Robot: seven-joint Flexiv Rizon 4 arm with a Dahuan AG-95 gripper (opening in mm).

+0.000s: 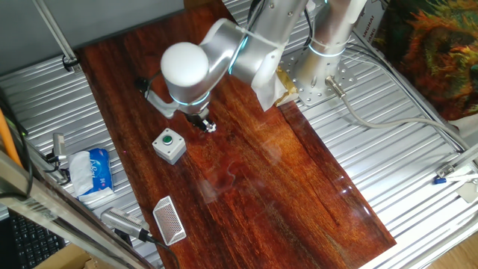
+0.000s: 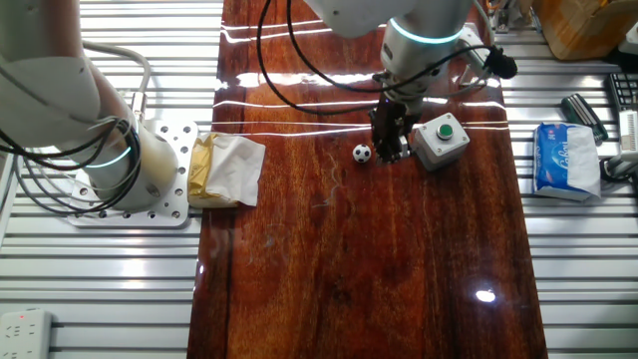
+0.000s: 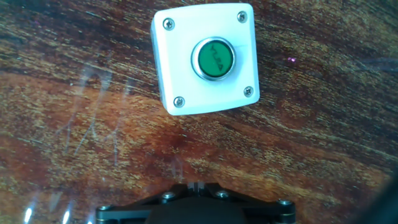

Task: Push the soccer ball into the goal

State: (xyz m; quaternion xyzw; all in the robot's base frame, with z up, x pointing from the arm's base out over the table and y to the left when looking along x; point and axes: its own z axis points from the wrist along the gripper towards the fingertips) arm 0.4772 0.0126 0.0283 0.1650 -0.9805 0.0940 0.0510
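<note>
though hand view hides it, soccer ball (image 2: 362,153) seemingly beside claw (image 2: 390,152)

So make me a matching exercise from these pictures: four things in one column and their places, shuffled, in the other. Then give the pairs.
Things
1. tiny black-and-white soccer ball
2. small white mesh-net goal
3. white square button box with a green button
4. blue plastic tissue pack

Places
A. off the brown wooden board, on the metal slats
B. in the middle of the hand view
C. at the board's edge, far from the gripper
D. on the board beside the gripper, out of the hand view

Pairs: 1-D, 2-C, 3-B, 4-A
</note>
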